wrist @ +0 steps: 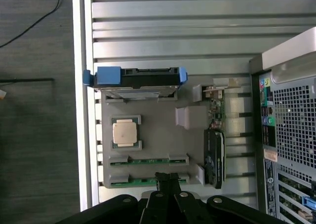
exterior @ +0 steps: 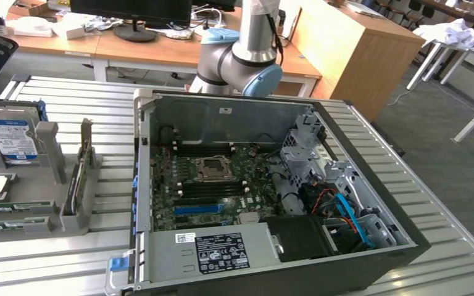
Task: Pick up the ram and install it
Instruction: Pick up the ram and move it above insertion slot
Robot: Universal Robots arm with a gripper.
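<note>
- The long, thin green circuit-board ram stands on edge in clips of the grey plastic holder tray on the slatted metal surface, probably so its top edge is free to pinch.
- Its long axis runs parallel to the blue-railed silver hard drive; a second green stick lies just beside it.
- The black hand hovers over the ram, fingers pressed together and holding nothing.

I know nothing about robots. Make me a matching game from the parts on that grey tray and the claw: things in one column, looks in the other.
1 hard drive
2 processor chip
3 ram sticks
4 claw

A thin green strips
B shut
C pale square, lying flat
D blue rails at its sides

Pairs: 1-D, 2-C, 3-A, 4-B
</note>
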